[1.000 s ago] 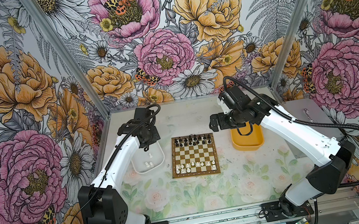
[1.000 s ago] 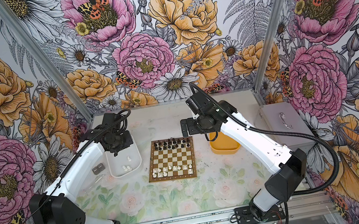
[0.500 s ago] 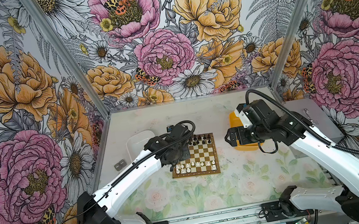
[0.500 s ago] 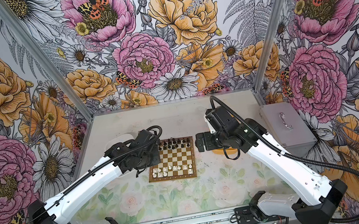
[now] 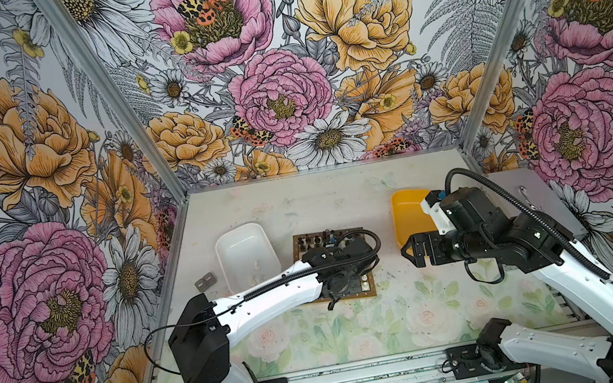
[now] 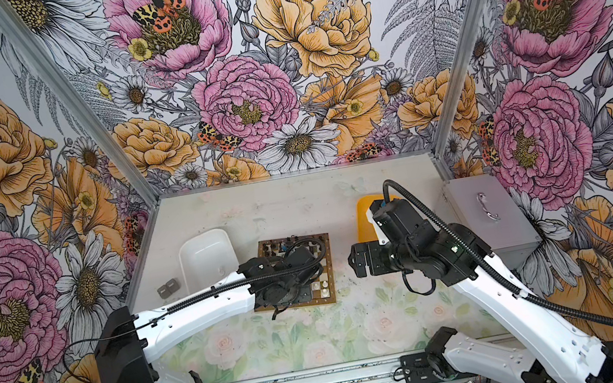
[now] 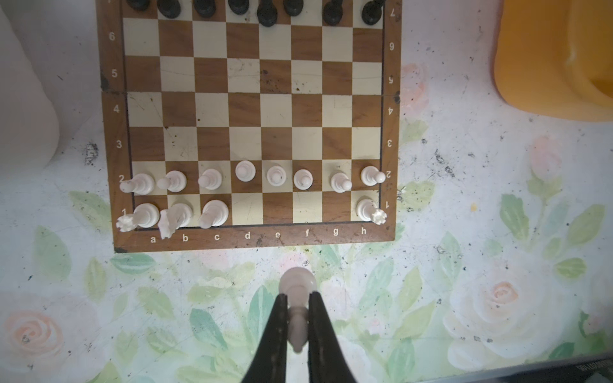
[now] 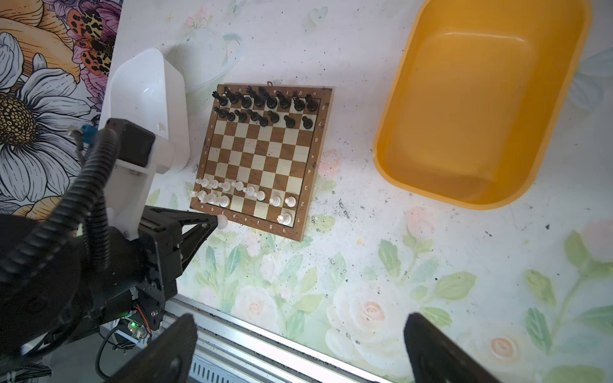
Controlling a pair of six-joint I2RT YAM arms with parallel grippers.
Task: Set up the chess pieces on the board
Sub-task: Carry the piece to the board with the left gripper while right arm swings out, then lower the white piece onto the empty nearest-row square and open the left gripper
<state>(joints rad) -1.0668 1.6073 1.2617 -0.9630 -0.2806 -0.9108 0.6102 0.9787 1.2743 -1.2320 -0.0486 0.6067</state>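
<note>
The left claw [image 7: 297, 310] is clenched on a white chessman [image 7: 297, 287], pinched around its slim upper part with the round base pointing down, which I judge suits setting it upright on a square. It hangs over the table [image 5: 361, 326] just off the near border of the board [image 7: 114, 109], roughly in line with the d and e files. The white back row there has men only on a, b, c and h. The white pawns fill the second row and the black men [image 8: 265, 106] fill both far rows. The right claw [image 8: 308, 351] is released wide and holds nothing. It waits between the board and the yellow tray [image 8: 464, 99], which looks empty, so its share seems finished. A few white pieces lie in the white tray [image 5: 237, 229]. A second ago the left arm was over the white tray and the right claw was over the yellow one. Now the left has swung across to the board's near side and the right has drawn back towards the front.
</note>
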